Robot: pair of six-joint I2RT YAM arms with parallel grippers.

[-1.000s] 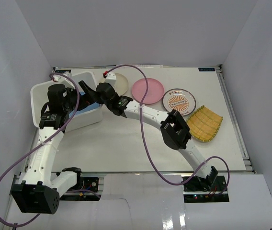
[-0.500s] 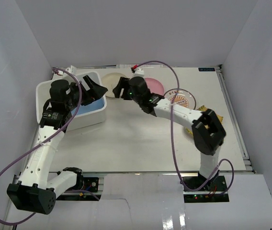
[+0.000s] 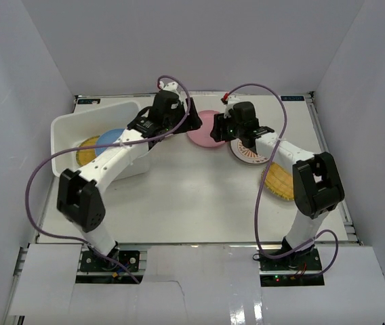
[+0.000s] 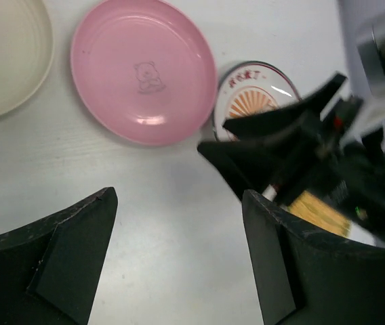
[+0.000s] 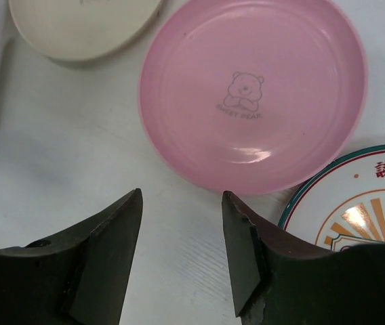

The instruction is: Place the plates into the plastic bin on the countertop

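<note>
The pink plate (image 5: 253, 95) lies flat on the countertop (image 3: 192, 196), right of the plastic bin (image 3: 62, 135). My right gripper (image 5: 179, 203) hovers at its rim, jaws spread and empty; the left gripper (image 4: 179, 203) gapes empty too. Next, I judge: lower, pinch that rim.

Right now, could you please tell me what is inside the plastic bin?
Inside the plastic bin lie a yellow woven plate and a blue plate. The left arm crosses the bin's right side, so anything beneath it cannot be seen.
</note>
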